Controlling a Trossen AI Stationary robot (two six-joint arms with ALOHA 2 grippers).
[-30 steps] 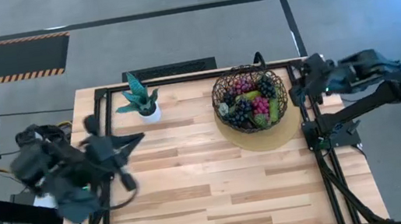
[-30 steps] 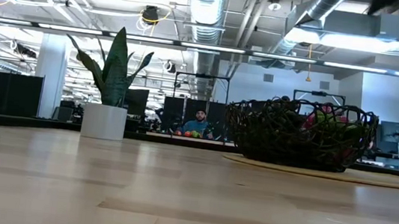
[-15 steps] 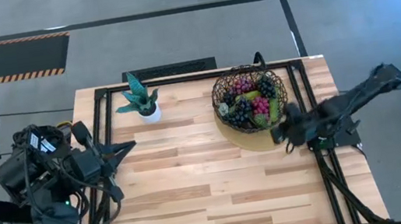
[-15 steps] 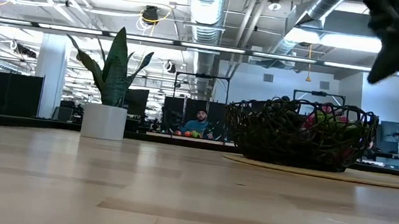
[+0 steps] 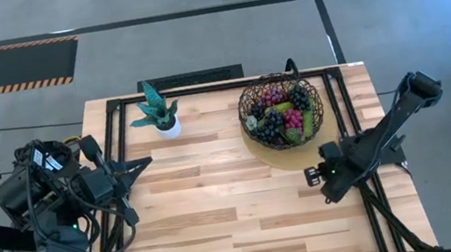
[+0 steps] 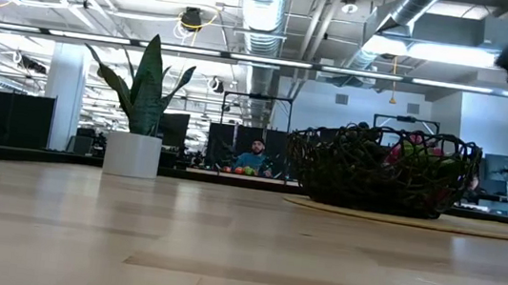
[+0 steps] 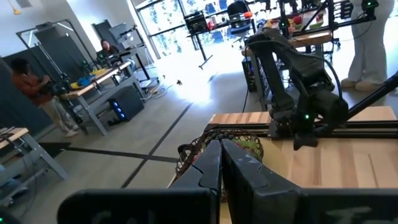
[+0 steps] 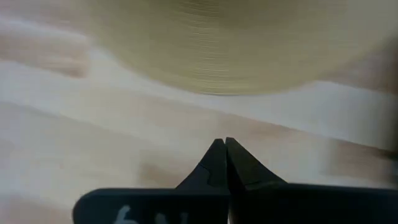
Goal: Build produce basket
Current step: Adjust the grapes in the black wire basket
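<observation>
On the far right part of the tabletop [image 5: 219,206], the basket [image 5: 281,109] is sitting on a tan disc [image 5: 300,153], and it is holding the produce [image 5: 282,118]: purple, magenta and black grape bunches with some green pieces among them. Just in front of the disc, the right end effector [image 5: 310,176] is hanging low over the bare wood, its fingers pressed together and gripping nothing; the right wrist view is showing its fingertips [image 8: 225,149] meeting in a point just short of the disc's edge. At the left edge of the tabletop, the left end effector [image 5: 144,162] is waiting with its fingers also pressed together and empty, pointing across toward the basket. A small potted plant [image 5: 158,113] is standing near the far edge, left of the basket and well apart from it. Behind the tabletop, in the low view, a person [image 6: 255,154] is sitting at a distant desk.
</observation>
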